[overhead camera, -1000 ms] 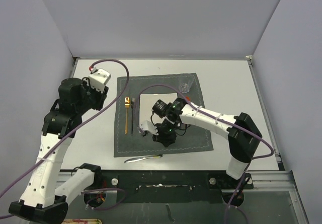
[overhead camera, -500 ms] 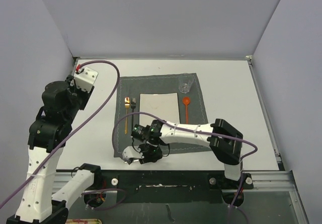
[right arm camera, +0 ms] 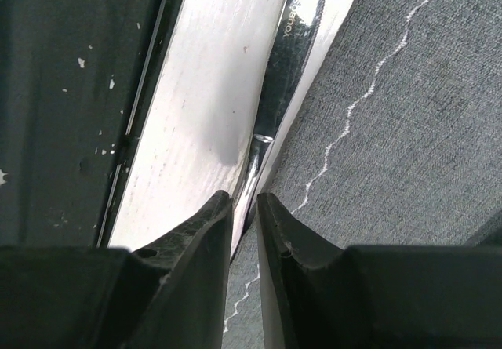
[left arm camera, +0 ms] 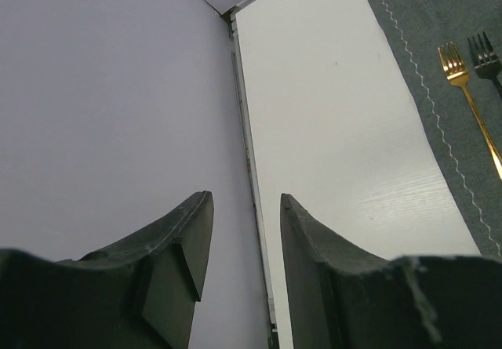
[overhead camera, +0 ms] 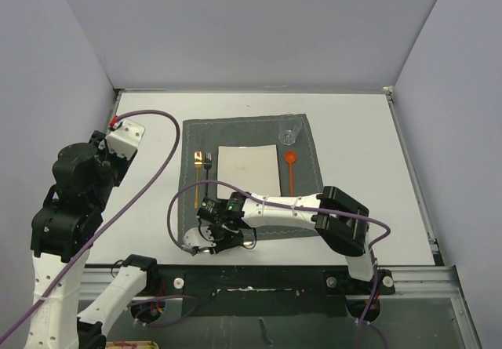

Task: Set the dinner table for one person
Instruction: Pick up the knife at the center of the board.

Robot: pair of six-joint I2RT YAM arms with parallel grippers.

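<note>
On the white dinner table (overhead camera: 361,129) lies a dark grey placemat (overhead camera: 306,208) with a square off-white plate (overhead camera: 248,167) on it. A gold fork (overhead camera: 198,172) and a dark fork (overhead camera: 208,169) lie left of the plate. To its right are an orange spoon (overhead camera: 291,169) and a clear glass (overhead camera: 289,133). My right gripper (right arm camera: 245,198) is low at the mat's near-left edge (overhead camera: 196,245). Its jaws stand narrowly open astride a silver knife (right arm camera: 274,90). My left gripper (left arm camera: 245,200) is open and empty, raised by the left wall.
The knife lies on the bare strip of table (right arm camera: 196,114) between the placemat (right arm camera: 392,129) and the dark front rail (right arm camera: 70,90). The left wall (left arm camera: 110,98) meets the table's left edge just beyond the left fingers. A purple cable (overhead camera: 169,145) loops over the table's left side.
My right arm moved a short way to the mat's near-left edge and came down over the knife. My left arm drew back leftward toward the wall, its jaws a little wider.
</note>
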